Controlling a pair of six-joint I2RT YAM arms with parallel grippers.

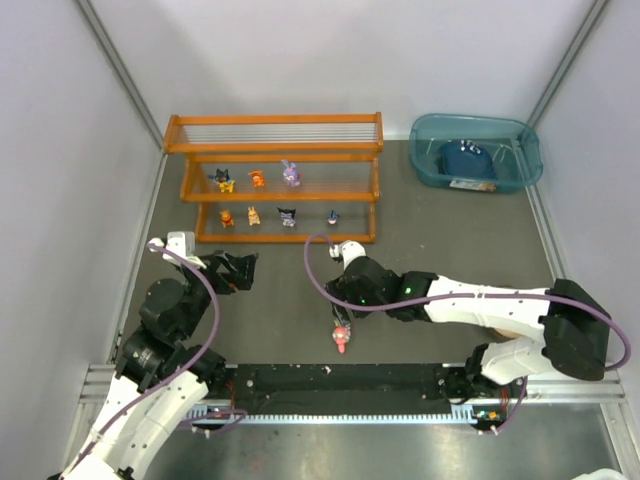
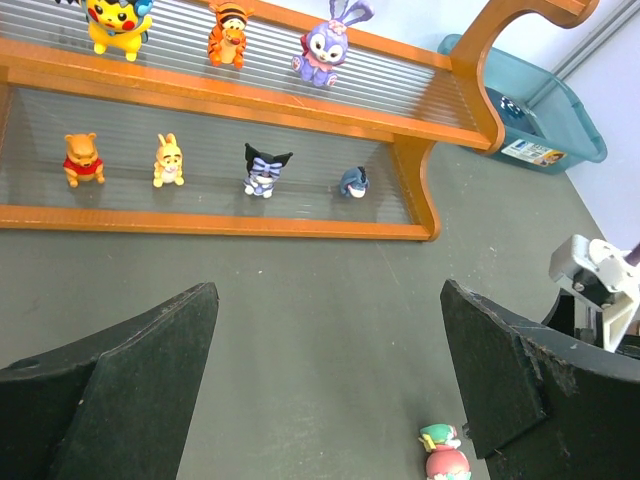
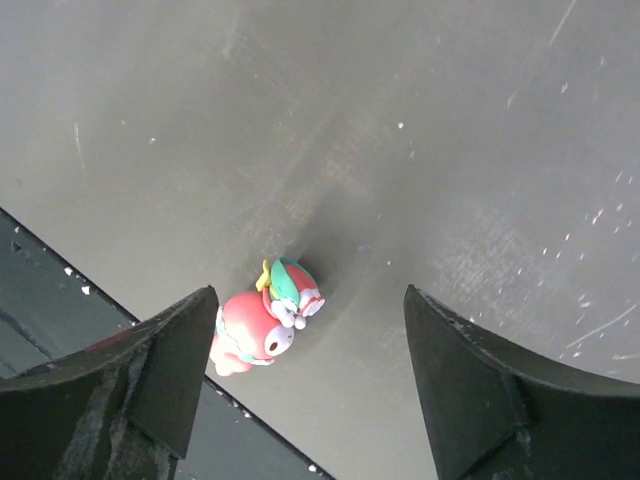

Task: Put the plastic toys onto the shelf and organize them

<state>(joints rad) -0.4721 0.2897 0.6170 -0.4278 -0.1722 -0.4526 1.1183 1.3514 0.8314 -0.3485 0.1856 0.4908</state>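
The orange shelf (image 1: 275,150) stands at the back left. Its middle tier holds a black-yellow toy (image 1: 224,180), an orange toy (image 1: 257,179) and a purple bunny (image 1: 290,172). Its lower tier holds several more toys, among them a navy-white one (image 1: 287,215). A pink-red-white toy (image 1: 342,338) lies on its side on the mat near the front edge; it also shows in the right wrist view (image 3: 255,330) and the left wrist view (image 2: 445,462). My right gripper (image 1: 339,315) (image 3: 308,295) is open just above it, the toy beside the left finger. My left gripper (image 1: 240,270) (image 2: 328,288) is open and empty, facing the shelf (image 2: 240,225).
A translucent teal bin (image 1: 520,165) (image 2: 575,120) sits at the back right with a dark blue object (image 1: 465,158) inside. A black rail (image 1: 340,380) runs along the front edge just in front of the fallen toy. The right arm (image 2: 600,280) shows at the edge of the left wrist view.
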